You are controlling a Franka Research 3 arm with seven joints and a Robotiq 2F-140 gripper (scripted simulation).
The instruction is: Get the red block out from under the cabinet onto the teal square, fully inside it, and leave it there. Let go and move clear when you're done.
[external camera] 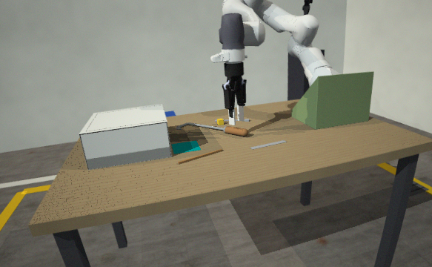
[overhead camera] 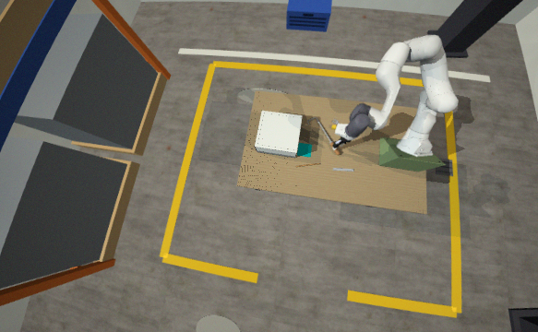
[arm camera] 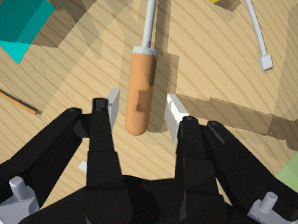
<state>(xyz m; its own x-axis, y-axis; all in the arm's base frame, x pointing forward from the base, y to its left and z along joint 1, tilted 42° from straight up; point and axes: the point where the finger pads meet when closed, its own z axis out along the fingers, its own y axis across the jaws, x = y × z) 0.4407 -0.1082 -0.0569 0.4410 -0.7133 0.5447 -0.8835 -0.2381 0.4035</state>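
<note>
The red block is not visible in any view. The white cabinet (overhead camera: 279, 133) (external camera: 127, 141) stands at the table's left end. The teal square (overhead camera: 305, 150) (external camera: 187, 147) (arm camera: 25, 25) lies at the cabinet's right side, partly in shadow. A hooked tool with an orange handle (external camera: 236, 130) (arm camera: 141, 85) lies on the table, its grey shaft (overhead camera: 326, 133) reaching toward the cabinet. My gripper (external camera: 236, 121) (arm camera: 142, 102) is partly open and points down, low over the handle. In the wrist view its fingers stand on either side of the handle, with gaps; nothing is held.
A small yellow block (overhead camera: 333, 126) (external camera: 220, 122) and a thin grey tool (arm camera: 257, 37) lie behind the handle. A brown stick (overhead camera: 308, 165) (external camera: 201, 156) (arm camera: 19, 102) and a grey strip (overhead camera: 343, 170) (external camera: 268, 144) lie in front. A green wedge (overhead camera: 402, 159) (external camera: 343, 100) stands right.
</note>
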